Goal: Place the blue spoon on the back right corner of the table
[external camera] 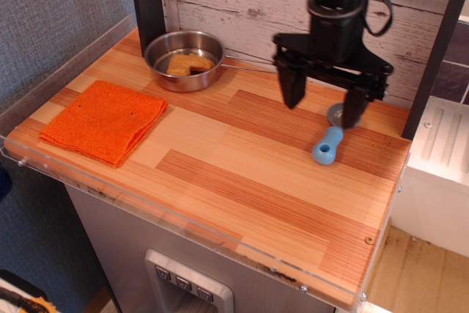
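Where the wooden strip table (220, 181) reaches its back right corner, the light-blue-handled spoon with a round grey metal bowl (329, 144) lies flat, handle pointing to 7 o'clock. Above it at 12 o'clock hangs the black gripper (323, 98), jaws spread wide, holding nothing.

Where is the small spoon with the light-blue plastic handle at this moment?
The small blue-handled spoon lies flat on the wooden strip table near its back right corner, just below the open black claw, far right of the steel pan.
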{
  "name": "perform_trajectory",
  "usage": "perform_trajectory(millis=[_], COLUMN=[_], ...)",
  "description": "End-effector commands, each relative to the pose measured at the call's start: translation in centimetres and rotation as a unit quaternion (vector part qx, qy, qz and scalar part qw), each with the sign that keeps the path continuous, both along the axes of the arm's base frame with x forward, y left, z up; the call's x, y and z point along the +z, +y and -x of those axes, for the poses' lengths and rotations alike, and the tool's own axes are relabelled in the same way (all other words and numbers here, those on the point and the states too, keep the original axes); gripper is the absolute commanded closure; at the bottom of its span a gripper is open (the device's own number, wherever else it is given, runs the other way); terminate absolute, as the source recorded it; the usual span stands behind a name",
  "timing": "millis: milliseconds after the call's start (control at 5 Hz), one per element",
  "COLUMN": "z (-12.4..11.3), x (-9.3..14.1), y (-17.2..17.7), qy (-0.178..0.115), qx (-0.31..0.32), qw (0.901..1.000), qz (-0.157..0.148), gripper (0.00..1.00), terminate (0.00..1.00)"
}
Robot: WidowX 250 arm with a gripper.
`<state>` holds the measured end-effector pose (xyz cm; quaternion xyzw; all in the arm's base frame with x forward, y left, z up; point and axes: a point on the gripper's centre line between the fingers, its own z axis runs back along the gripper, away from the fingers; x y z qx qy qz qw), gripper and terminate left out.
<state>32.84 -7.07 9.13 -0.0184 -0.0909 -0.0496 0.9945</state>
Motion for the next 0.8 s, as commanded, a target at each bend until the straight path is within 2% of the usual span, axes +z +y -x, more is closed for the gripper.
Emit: perform_trajectory(millis=[0, 400, 600], z=[2.6, 3.1, 3.1], x=[-1.1, -1.8, -1.8], y=[3.6, 4.7, 4.7], qy=[0.025, 0.034, 0.034], qx=[0.007, 0.018, 0.018], qw=[0.9992, 0.9989, 0.9989], qz=[-0.029, -0.026, -0.026], gripper=[0.00, 0.00, 0.00], terminate=[0.00, 0.00, 1.00])
